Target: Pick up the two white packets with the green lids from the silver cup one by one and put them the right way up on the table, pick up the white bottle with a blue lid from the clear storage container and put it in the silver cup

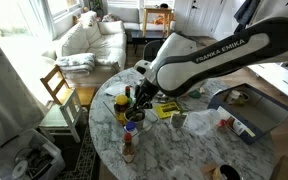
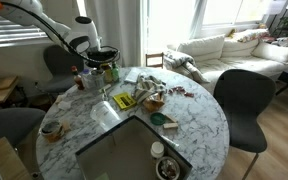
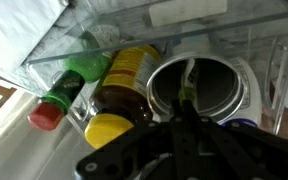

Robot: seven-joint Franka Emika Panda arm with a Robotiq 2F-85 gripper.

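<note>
Bright living room: white sofa (image 1: 89, 42) at the back, round marble counter (image 1: 199, 150) in front, cluttered with bottles and wrappers. Arm (image 1: 224, 55) bent low over the clutter, hand (image 3: 184, 128) directly above the cup (image 3: 216, 92) and looking straight down into it in the wrist view. Inside the cup, one white packet (image 3: 187, 78) with a green strip, close to the wall; a second not made out. Just beside the cup, a yellow-capped bottle (image 3: 124, 95); past that, a red-capped bottle (image 3: 69, 85). Well apart from the cup, the clear box (image 1: 256, 118), contents too small to sort; the blue-lidded bottle stands near the cup.

Spread of the hand: nearly closed. Fingers dark and blurred but just readable at the bottom of the wrist view, too small to read in both exterior views.

Judged step: early part of the task, fetching a packet out of the cup, with the box work to come after.

Next move, as a judgement: straight descent centred on the packet, fingers either side of it and clear of the rim, firm pinch, then a vertical lift so as not to tip the cup or knock the bottle next to it. After that, setting down lid-up on bare marble away from the cup.
</note>
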